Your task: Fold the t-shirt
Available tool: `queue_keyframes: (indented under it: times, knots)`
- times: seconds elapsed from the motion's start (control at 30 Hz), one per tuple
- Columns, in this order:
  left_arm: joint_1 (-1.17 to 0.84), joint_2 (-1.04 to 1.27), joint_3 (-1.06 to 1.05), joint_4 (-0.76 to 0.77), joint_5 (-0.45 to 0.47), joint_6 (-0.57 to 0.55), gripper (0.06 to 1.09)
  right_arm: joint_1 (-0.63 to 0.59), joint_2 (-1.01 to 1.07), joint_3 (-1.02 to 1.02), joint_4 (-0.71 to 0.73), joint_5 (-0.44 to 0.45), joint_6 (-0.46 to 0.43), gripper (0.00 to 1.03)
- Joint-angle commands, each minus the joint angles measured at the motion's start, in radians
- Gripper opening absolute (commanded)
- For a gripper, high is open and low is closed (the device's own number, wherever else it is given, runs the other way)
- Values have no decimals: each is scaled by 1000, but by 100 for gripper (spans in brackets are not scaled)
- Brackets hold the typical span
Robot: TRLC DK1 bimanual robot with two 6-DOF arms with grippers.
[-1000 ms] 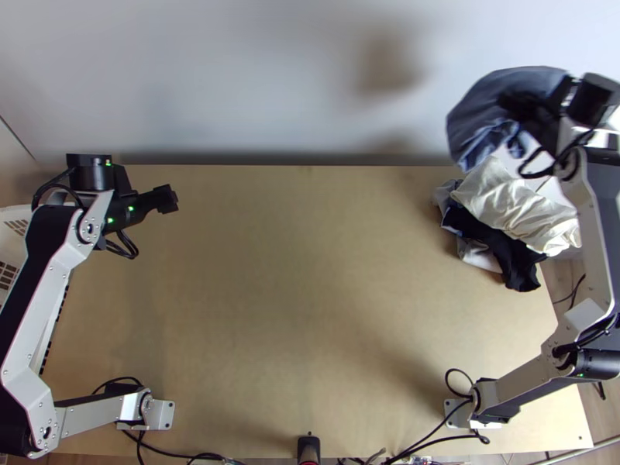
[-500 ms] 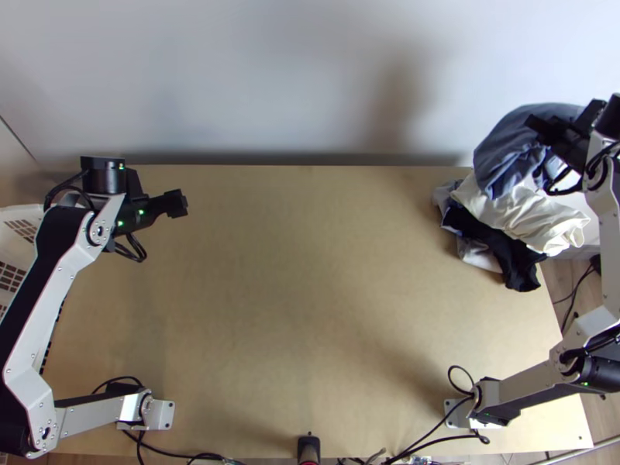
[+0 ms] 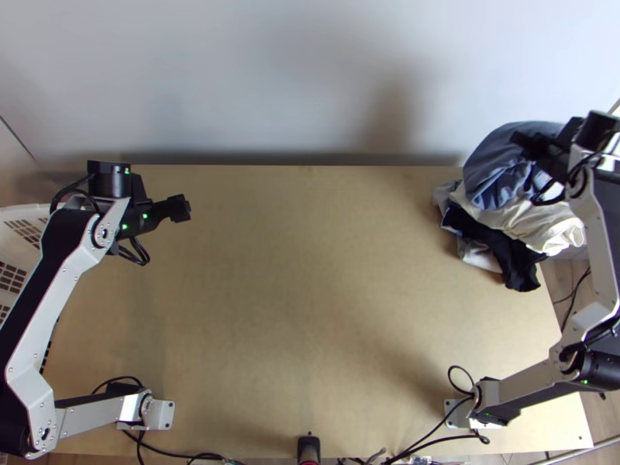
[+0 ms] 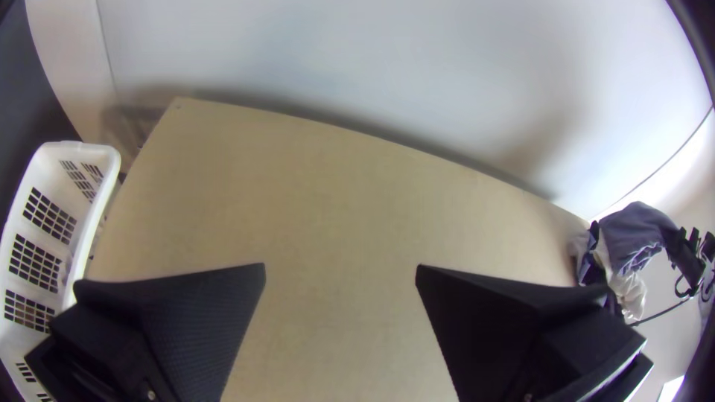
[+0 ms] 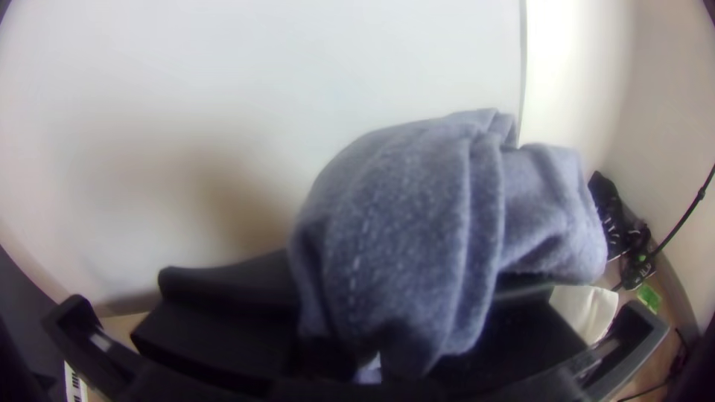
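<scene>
Putting away is seemingly in hand: the blue-grey garment [image 5: 402,223], presumably the t-shirt, is pinched, bunched, in the right tool [image 5: 395,298] above the clothes pile [image 3: 515,225], the left tool [image 4: 340,266] is parted wide, gripping nothing, and laying the garment down on the pile is called for.

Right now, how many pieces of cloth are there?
At least 3: blue-grey cloth in the right gripper, cream cloth under it, black cloth beneath that. A whitish part beside the black may be a fourth; more may be hidden.
</scene>
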Motion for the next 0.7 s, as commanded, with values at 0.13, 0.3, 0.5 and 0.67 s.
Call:
queue_keyframes:
  times: [0.13,0.3,0.5,0.67]
  knots:
    - [0,-10,-22,7,1,0,104,-35,33,-181,246,3,-141,3]
    - [6,-14,-33,7,1,5,104,-104,-15,-201,328,1,-192,3]
    - [-14,-2,-43,38,1,-4,104,-153,-87,-195,314,-17,-282,3]
    - [-46,9,-43,61,1,-21,104,-158,-177,-279,306,-17,-423,3]
